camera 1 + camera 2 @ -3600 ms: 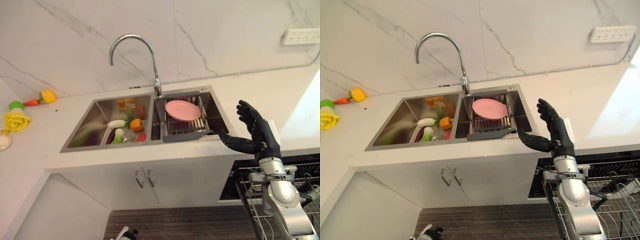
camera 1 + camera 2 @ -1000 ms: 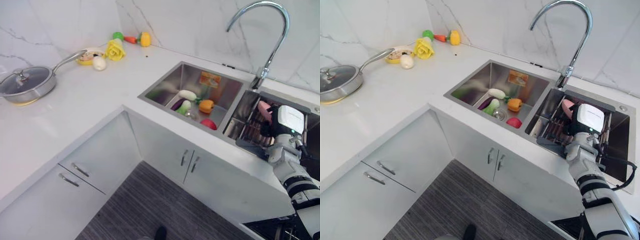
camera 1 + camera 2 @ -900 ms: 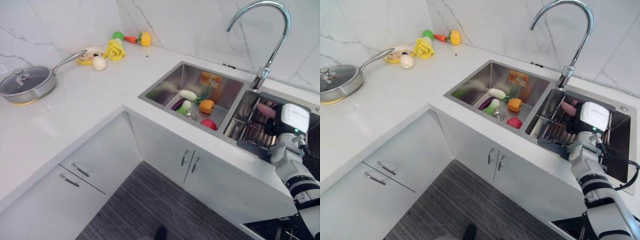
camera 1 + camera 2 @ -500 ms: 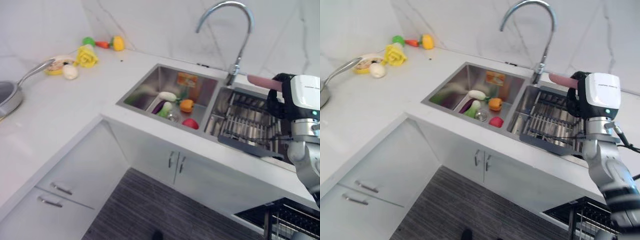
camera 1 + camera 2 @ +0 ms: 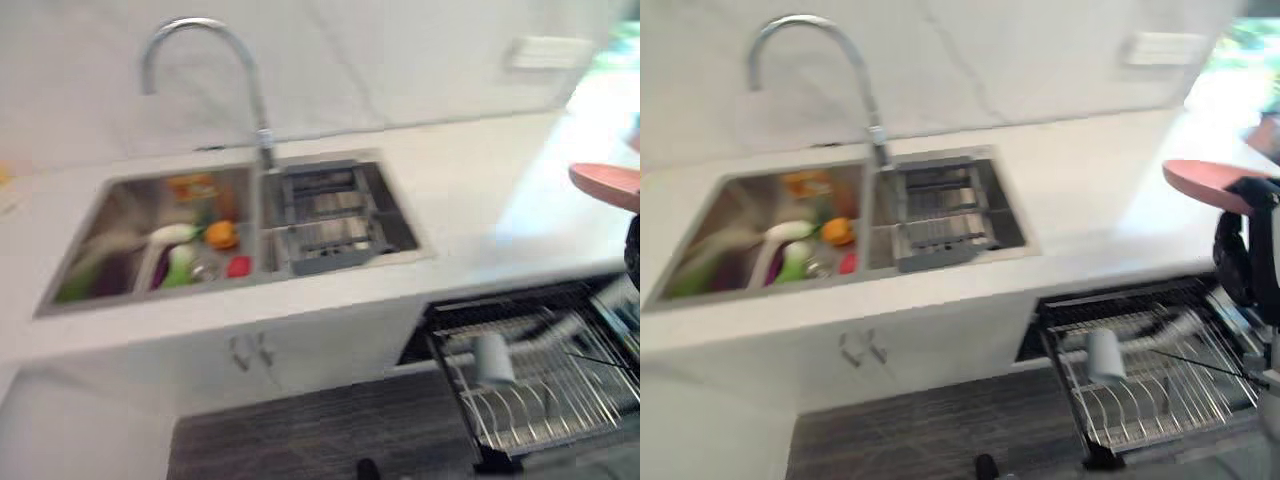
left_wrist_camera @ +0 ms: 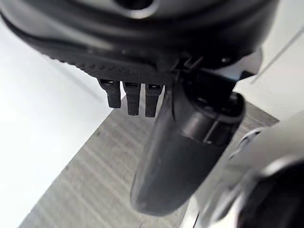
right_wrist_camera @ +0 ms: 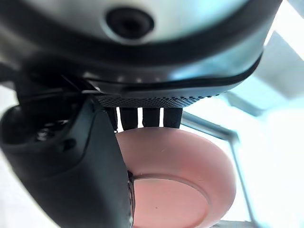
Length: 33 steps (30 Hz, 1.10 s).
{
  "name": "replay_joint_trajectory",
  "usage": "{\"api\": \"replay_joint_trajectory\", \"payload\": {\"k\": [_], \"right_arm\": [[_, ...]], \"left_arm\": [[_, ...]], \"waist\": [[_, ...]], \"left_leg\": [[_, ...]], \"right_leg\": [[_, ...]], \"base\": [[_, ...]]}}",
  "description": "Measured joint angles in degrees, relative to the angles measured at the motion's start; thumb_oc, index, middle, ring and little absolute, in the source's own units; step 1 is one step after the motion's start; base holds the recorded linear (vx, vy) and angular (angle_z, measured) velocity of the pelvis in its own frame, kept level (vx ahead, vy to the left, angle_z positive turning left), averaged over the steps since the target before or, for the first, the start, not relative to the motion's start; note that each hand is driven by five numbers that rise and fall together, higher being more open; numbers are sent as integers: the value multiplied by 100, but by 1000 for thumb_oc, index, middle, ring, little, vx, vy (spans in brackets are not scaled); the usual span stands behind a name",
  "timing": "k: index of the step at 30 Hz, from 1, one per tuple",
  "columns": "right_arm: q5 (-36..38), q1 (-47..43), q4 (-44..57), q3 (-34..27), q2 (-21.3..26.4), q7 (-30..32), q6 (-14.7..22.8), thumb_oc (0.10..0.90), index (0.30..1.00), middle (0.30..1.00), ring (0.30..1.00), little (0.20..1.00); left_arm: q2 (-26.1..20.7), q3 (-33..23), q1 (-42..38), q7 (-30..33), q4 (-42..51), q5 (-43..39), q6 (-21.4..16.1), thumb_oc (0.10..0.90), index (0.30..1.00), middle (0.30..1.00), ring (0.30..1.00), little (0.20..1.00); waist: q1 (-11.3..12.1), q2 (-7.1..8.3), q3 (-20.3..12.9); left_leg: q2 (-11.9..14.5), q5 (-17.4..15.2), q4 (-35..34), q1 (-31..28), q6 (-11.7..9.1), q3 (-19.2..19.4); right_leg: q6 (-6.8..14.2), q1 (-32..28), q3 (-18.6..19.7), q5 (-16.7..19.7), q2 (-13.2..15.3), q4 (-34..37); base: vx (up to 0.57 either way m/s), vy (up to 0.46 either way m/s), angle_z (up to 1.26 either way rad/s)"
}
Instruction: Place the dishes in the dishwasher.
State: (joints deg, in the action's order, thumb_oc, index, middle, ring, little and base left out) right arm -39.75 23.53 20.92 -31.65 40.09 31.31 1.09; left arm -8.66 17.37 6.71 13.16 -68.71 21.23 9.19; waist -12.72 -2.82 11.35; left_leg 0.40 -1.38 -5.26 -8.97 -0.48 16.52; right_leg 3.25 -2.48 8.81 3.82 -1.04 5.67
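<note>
The right hand (image 7: pixel 71 175) grasps one pink plate (image 7: pixel 185 180), thumb under it and fingers (image 7: pixel 142 116) over its rim; in the head views the plate (image 5: pixel 1215 185) is held roughly level in the air past the tabletop's front edge at its right end, above the pulled-out dishwasher rack (image 5: pixel 1160 375). The rack sticks out below the tabletop's (image 5: pixel 470 200) front edge, and its wire rows look mostly bare apart from one pale cup-like thing (image 5: pixel 1105 355) at its left side, so there is open room across the middle and right of it. The floor (image 5: pixel 300 440) in front of the cabinet is open. One sink (image 5: pixel 110 200) with two basins is set into the tabletop toward its left; the right basin holds one grey drain rack (image 5: pixel 325 235), and the left basin holds several toy vegetables (image 5: pixel 200 250), too blurred to count surely. One tap (image 5: pixel 205 70) rises at the sink's back edge. The tabletop between the sink and its right end is bare. The left hand (image 6: pixel 180 156) hangs over the floor with fingers relaxed, holding nothing.
</note>
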Motion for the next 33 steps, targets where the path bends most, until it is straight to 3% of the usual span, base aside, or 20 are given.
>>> {"api": "replay_joint_trajectory", "payload": {"k": [2, 4, 6, 8, 11, 15, 19, 21, 26, 27, 33], "right_arm": [[115, 137, -154, 4, 76, -81, -143, 400, 300, 300, 300, 300], [101, 286, -247, 80, 115, -180, -179, 400, 300, 300, 300, 300], [106, 192, -610, 483, 131, -203, -206, 400, 300, 300, 300, 300], [109, 305, -885, 681, 202, -286, -242, 400, 300, 300, 300, 300], [108, 302, -1072, 1081, 474, -447, -226, 400, 300, 300, 300, 300], [98, 80, -1528, 1782, 779, -591, 30, 400, 300, 300, 300, 300], [43, -358, -2335, 2401, 1036, -681, 19, 400, 300, 300, 300, 300], [-124, -496, -2665, 2626, 1295, -839, 46, 400, 300, 300, 300, 300], [-142, -974, -3765, 3284, 1372, -1045, 20, 400, 300, 300, 300, 300], [-162, -977, -3840, 3394, 1345, -1116, 26, 800, 900, 900, 900, 900], [-332, -926, -3433, 3473, 1326, -1203, 26, 800, 900, 900, 900, 900]], "left_arm": [[24, -75, -254, -16, 136, 22, -36, 800, 900, 900, 900, 900], [87, -101, -550, -45, 179, 28, -49, 800, 900, 900, 900, 900], [136, -47, -971, -41, 285, 34, -153, 800, 900, 900, 900, 900], [186, 32, -967, -68, 664, 211, -558, 800, 900, 900, 900, 900], [476, 24, -976, -132, 481, 246, -539, 800, 900, 900, 900, 900], [570, 5, -770, -216, 99, 274, -483, 800, 900, 900, 900, 900], [450, 32, -777, -173, 99, 314, -474, 800, 900, 900, 900, 900], [421, 37, -748, -161, 120, 430, -497, 800, 900, 900, 900, 900], [269, 22, -760, -181, 102, 623, -486, 800, 900, 900, 900, 900], [222, 29, -743, -188, 72, 645, -454, 800, 900, 900, 900, 900], [205, -32, -695, -171, -71, 651, -332, 800, 900, 900, 900, 900]], "waist": [[-341, -175, -54], [-484, -349, -141], [-507, -490, -163], [-514, -534, -146], [-569, -675, -75], [-416, -759, 27], [-192, -775, 46], [44, -830, 77], [305, -749, 139], [373, -737, 155], [360, -620, 272]], "left_leg": [[48, -31, -1, -80, -44, 20], [119, -90, -30, -151, -116, 164], [222, -210, -34, -188, -107, 168], [227, -224, -34, -167, -121, 87], [242, -189, -33, -144, -88, 28], [262, -114, -33, -25, -29, 8], [274, -60, -32, -6, -17, 2], [276, -42, -31, 16, 5, -23], [284, -3, -28, -25, 11, -229], [281, 21, -22, -23, -17, -297], [259, 40, 1, -175, -99, -485]], "right_leg": [[-54, 58, 220, 54, -65, 16], [-60, 67, 351, 77, -151, 9], [-81, 81, 363, 146, -263, -12], [-123, 150, 332, 245, -280, -6], [-135, 154, 252, 248, -283, -5], [-187, 240, 187, 281, -283, -6], [-189, 249, 147, 280, -271, -1], [-190, 229, 84, 280, -254, -2], [-239, 124, -119, 247, -231, 15], [-270, 95, -196, 225, -213, 10], [-338, -137, -397, 138, -162, 26]], "base": [[47, 7, -75], [44, 11, -58], [6, 29, -74], [-24, 17, -27], [-34, -3, 11], [-18, -5, 12], [-13, -19, 19], [-18, -38, 13], [-9, -44, 23], [12, -61, 27], [10, -36, 20]]}}
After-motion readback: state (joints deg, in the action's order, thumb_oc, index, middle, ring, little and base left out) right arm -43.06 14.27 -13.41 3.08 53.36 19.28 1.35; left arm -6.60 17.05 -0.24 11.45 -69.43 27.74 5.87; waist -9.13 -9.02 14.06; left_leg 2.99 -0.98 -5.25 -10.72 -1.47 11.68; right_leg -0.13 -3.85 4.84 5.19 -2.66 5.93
